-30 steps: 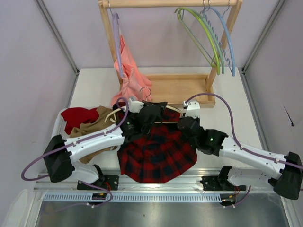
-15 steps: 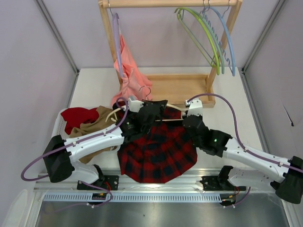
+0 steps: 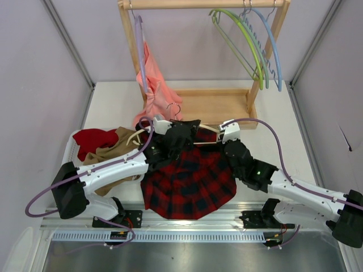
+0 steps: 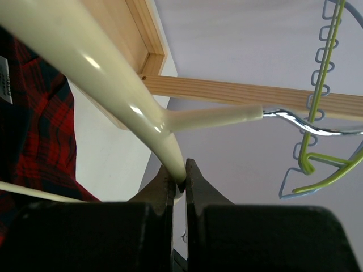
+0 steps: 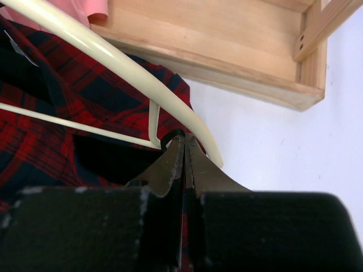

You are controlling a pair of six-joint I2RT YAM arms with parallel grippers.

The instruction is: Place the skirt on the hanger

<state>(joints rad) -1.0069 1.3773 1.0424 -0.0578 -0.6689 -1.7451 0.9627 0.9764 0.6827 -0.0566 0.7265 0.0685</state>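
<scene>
White table [image 3: 113, 102] runs back to a wooden rack [image 3: 204, 105] against pale lilac walls. At the left edge lie a red cloth [image 3: 91, 139] and a tan cloth [image 3: 110, 148], both apart from the job.

Next across, the left gripper [image 4: 180, 175] is clamped on the hanger [image 4: 102, 73], on its cream arm just below where the neck and metal hook branch off. It holds the hanger up over the table in front of the rack. The skirt [image 3: 190, 181] hangs from the hanger between the two arms, its top edge up around the hanger bar.

On the right, the right gripper [image 5: 182, 141] is pinched tight at the hanger's right tip, with what looks like a dark fold of the skirt's waistband between its tips.

The step in hand appears to be working the waistband onto the hanger's right end. The next move likely calls for pulling that fold over the tip while the left arm keeps the hanger steady and level.
</scene>
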